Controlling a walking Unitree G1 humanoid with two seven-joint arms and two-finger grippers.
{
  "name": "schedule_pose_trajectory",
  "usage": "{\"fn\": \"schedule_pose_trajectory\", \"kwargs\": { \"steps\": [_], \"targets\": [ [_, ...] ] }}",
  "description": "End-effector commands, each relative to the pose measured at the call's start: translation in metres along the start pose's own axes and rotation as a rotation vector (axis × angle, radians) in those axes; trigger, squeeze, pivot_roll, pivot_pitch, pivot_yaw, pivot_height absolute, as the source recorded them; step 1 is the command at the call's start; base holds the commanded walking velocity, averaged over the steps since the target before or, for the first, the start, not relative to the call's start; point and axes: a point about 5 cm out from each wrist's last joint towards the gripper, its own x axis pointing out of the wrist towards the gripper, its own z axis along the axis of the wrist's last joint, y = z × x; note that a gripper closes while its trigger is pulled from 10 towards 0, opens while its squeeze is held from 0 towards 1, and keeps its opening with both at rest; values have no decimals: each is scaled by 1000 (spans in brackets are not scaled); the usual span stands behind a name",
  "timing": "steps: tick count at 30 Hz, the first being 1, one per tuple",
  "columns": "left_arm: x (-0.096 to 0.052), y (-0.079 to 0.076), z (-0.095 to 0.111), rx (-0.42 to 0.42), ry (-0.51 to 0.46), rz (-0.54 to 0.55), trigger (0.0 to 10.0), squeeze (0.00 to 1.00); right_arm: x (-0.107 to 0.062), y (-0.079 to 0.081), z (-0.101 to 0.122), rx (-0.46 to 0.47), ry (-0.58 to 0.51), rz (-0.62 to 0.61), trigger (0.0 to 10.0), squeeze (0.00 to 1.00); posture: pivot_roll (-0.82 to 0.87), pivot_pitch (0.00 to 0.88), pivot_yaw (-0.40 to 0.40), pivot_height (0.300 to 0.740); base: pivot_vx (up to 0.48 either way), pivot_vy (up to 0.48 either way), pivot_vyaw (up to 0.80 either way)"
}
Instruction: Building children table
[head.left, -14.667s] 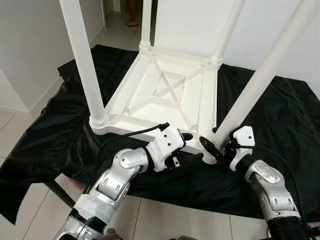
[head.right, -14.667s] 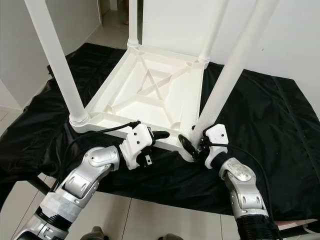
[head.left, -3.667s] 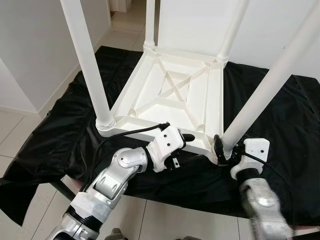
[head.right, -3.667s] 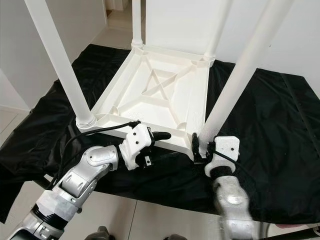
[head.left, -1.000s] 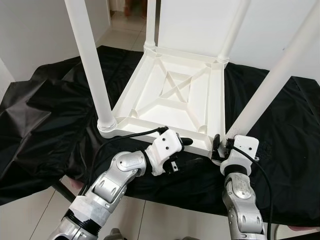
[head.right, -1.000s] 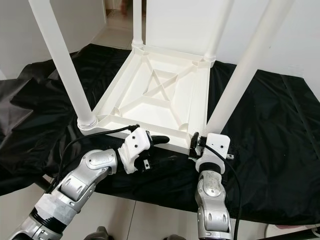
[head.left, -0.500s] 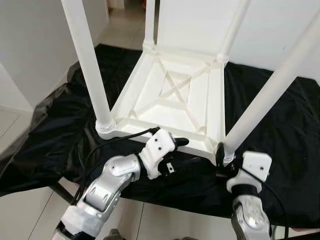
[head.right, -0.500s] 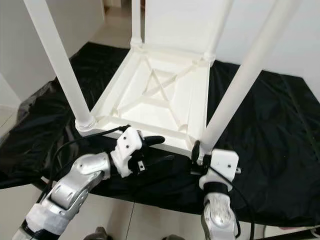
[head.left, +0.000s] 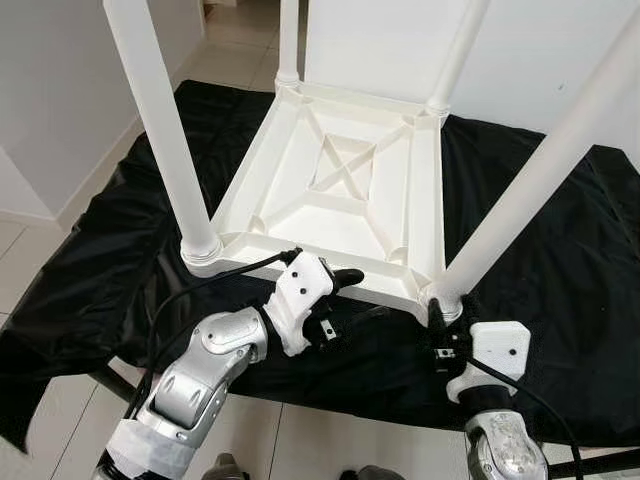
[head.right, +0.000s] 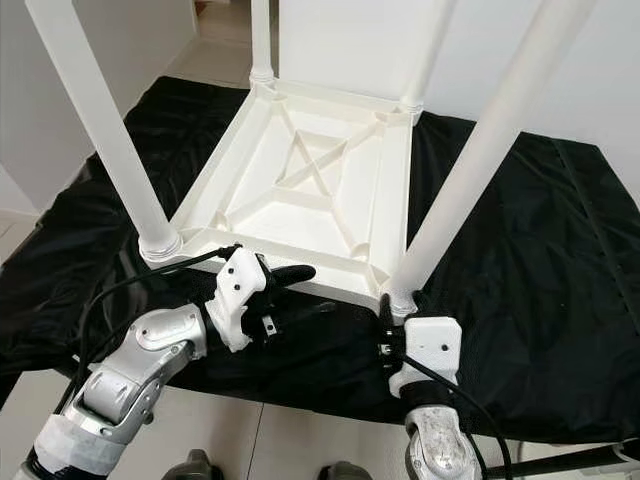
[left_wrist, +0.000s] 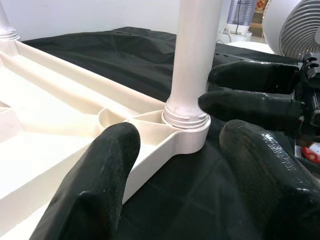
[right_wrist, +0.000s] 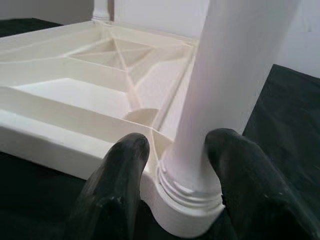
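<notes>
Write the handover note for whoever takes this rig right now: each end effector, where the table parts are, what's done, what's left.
Right end effector: fingers either side of the base of the near right leg, at its threaded collar; contact can't be confirmed.
Left end effector: open, fingers astride the near edge of the white tabletop.
Parts: tabletop lies upside down on the black cloth, ribbed underside up.
Done: all four legs stand in their corner sockets.
Left: thread still shows at the near right collar, so that leg likely needs tightening; check the other three, then turn the table upright.
</notes>
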Motion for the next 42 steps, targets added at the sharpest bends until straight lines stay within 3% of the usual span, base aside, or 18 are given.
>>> {"fn": "schedule_pose_trajectory", "kwargs": {
  "steps": [1, 5, 8, 19, 24, 28, 32, 42],
  "targets": [
    [1, 1, 3, 4, -5, 18, 10000, 0, 0, 2, -2, 8, 14, 27, 10000, 0, 38, 64, -49, 740, 0, 0, 0],
    [4, -2, 8, 16, -14, -6, 10000, 0, 4, 17, -3, 4, 6, 183, 10000, 0, 47, 55, -52, 740, 0, 0, 0],
    [7, -5, 10, 34, -19, -35, 10000, 0, 10, 21, -4, 3, 2, 227, 10000, 0, 61, 45, -61, 740, 0, 0, 0],
    [9, -3, 12, 43, -21, -31, 10000, 0, 12, 18, -7, 8, 6, 224, 10000, 0, 67, 37, -73, 740, 0, 0, 0],
    [12, -4, 12, 42, -26, -30, 10000, 0, 19, 9, -9, 28, 4, 172, 10000, 0, 58, 32, -70, 740, 0, 0, 0],
    [20, -10, 12, 42, -31, -79, 10000, 0, 30, -15, -12, 20, 0, 91, 10000, 0, 37, 29, -50, 740, 0, 0, 0],
    [20, -11, 11, 39, -28, -94, 10000, 0, 32, -21, -13, 22, -1, 77, 10000, 0, 34, 30, -46, 740, 0, 0, 0],
    [28, -8, 14, 65, -36, -98, 10000, 0, 30, -58, -23, -11, 23, -70, 10000, 0, 16, 41, -17, 740, 0, 0, 0]
  ]
}}
